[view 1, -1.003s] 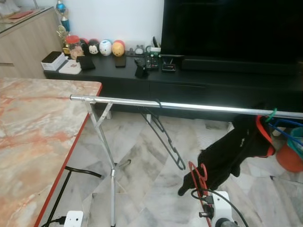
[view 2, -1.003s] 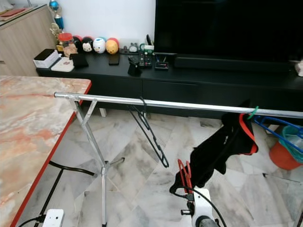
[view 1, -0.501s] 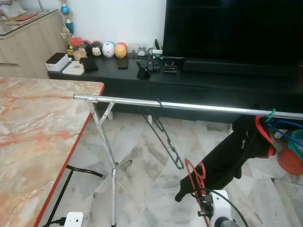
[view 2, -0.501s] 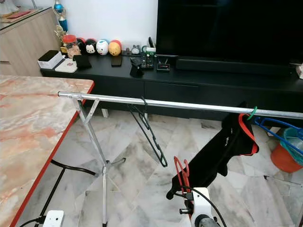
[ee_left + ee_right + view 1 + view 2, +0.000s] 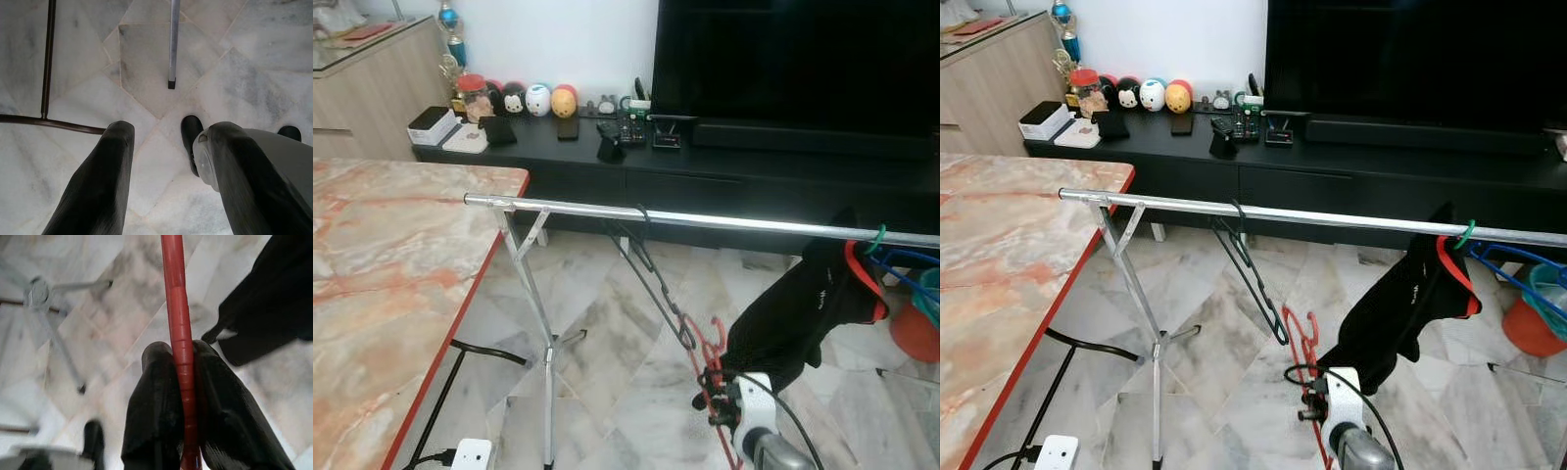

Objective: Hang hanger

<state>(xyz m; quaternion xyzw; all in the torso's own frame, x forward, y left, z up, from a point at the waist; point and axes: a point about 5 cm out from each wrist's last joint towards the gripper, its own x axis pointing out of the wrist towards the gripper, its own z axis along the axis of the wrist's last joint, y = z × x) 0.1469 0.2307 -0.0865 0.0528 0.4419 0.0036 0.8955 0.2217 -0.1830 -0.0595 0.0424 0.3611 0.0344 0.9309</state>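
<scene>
Right gripper is pinching the red hanger, fingers pressed on its bar, low and near, below the silver rail. Black hanger and black garment are hanging on the rail. Left gripper is hanging over the floor, fingers spread.

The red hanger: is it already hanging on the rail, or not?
Not yet: the right pincer grips the red hanger below the rail.
</scene>
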